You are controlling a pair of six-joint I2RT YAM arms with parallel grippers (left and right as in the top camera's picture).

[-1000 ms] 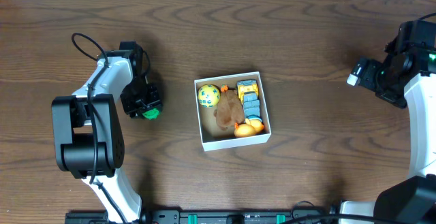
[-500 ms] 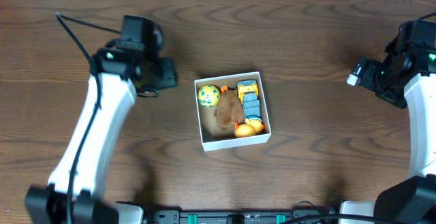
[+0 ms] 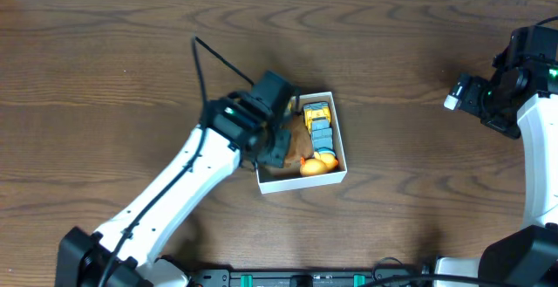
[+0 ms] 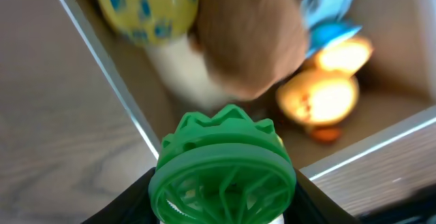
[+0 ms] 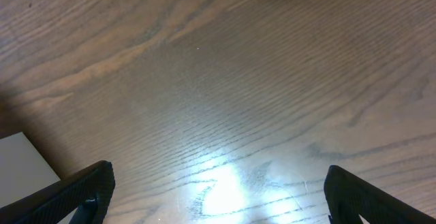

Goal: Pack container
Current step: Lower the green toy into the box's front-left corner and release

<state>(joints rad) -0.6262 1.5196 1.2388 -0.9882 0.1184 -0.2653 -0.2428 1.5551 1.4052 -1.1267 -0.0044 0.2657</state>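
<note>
So the left gripper (image 4: 222, 200) has its fingers (image 4: 126, 207) clamped on the green toy (image 4: 222, 166), a round hard-plastic piece with a scalloped crown edge and spokes inside. The container (image 4: 102, 71) sits right underneath them, its thin white cardboard wall running just beside the toy. If it were me, I'd let go over the bare tan floor straight below the fingers, not further ahead where the brown plush (image 4: 245, 40) bulges up. A rigid wheel-ish thing would probably roll off soft fuzz. Beyond the plush there's a smooth yellow ball (image 4: 146, 9) with blue spots, and off to one side what looks like a glossy orange-yellow duck (image 4: 320, 94). The right gripper (image 5: 218, 193) hangs with its fingers wide apart over plain wood-grain surface (image 5: 225, 81), well apart from the container.
</note>
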